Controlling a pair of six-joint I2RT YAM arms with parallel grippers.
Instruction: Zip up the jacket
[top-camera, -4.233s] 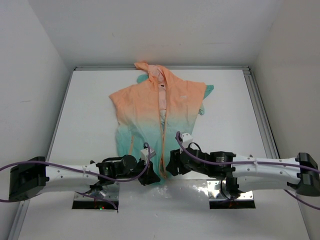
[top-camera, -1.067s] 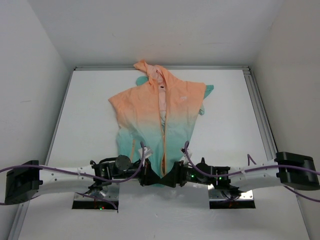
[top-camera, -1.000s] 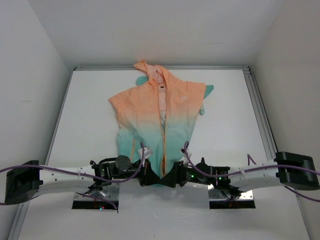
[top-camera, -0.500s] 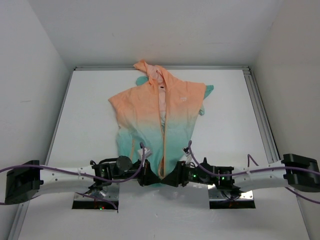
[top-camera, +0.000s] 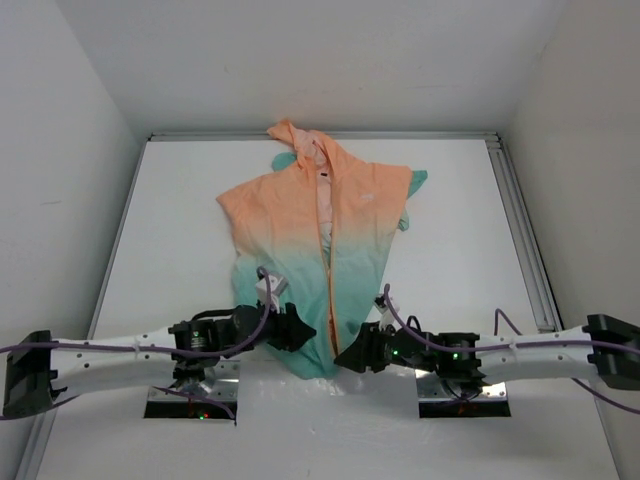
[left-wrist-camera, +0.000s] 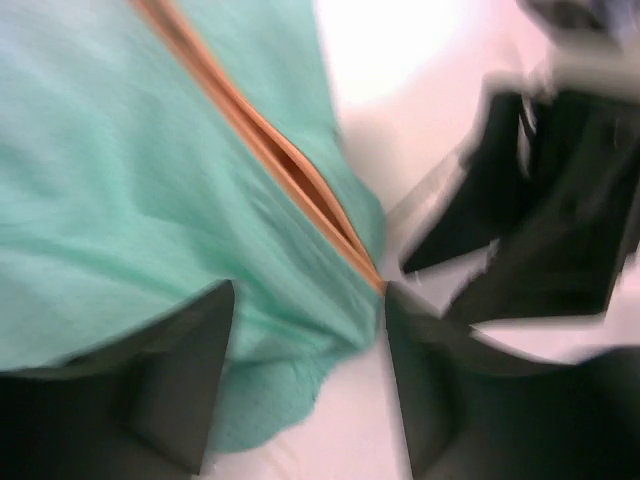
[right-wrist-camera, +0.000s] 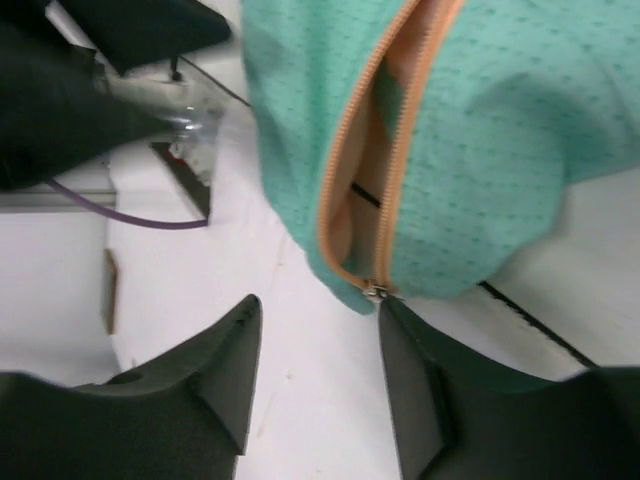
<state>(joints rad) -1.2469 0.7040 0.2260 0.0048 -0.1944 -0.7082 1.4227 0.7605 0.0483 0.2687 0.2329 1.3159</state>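
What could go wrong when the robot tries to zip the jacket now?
The right claw is open and the tiny zipper pull sits near one fingertip, not centred, so it might pinch only cloth. The jacket looks thin and is bunched near the left claw, so fabric could jam under the pull. If the hem isn't held firmly, the whole jacket might slide instead of zipping.

The counter (top-camera: 180, 200) is white and flat. A white back wall (top-camera: 320, 60) stands behind it. A left wall (top-camera: 50, 180) and a right wall (top-camera: 590, 150) stand close on each side. A thin gray rail (top-camera: 522, 240) runs along the counter's right edge. The light is soft and even.
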